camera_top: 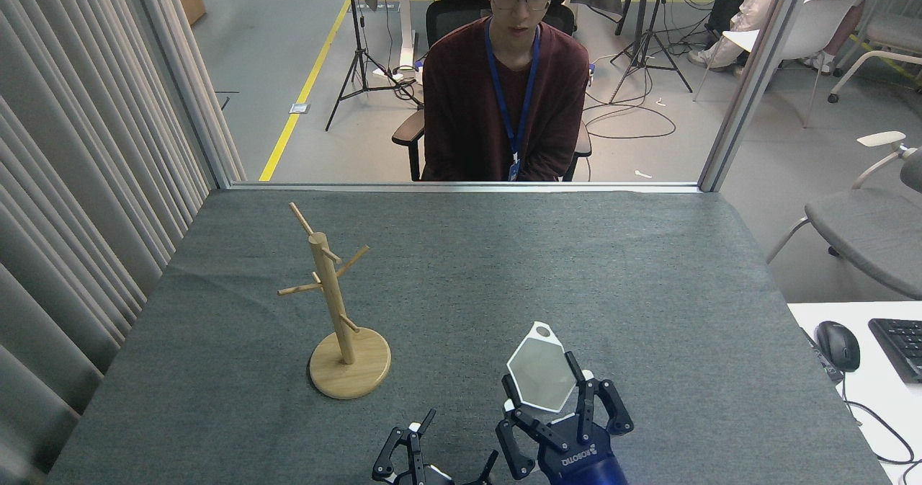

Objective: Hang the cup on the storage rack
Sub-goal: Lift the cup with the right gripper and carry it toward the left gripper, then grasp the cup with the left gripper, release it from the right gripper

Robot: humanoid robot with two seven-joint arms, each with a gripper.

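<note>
Two pincers sit at lower centre frame: my right pincer (pixel 551 416) clamps the cup (pixel 542 374), my left pincer (pixel 432 456) is spread empty, so I should turn the tab hole toward the storage rack (pixel 333 297) at left.

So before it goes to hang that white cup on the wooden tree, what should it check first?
1. Cup held by the right gripper: ok, fingers on either side.
2. Tab hole unblocked: ok, it points away from the fingers.
3. Storage rack upright: ok.
4. Pegs free: ok, nothing hangs there.
5. Table between cup and rack bare: ok.
6. Left gripper out of the way: not ok, close beside the right one.
</note>
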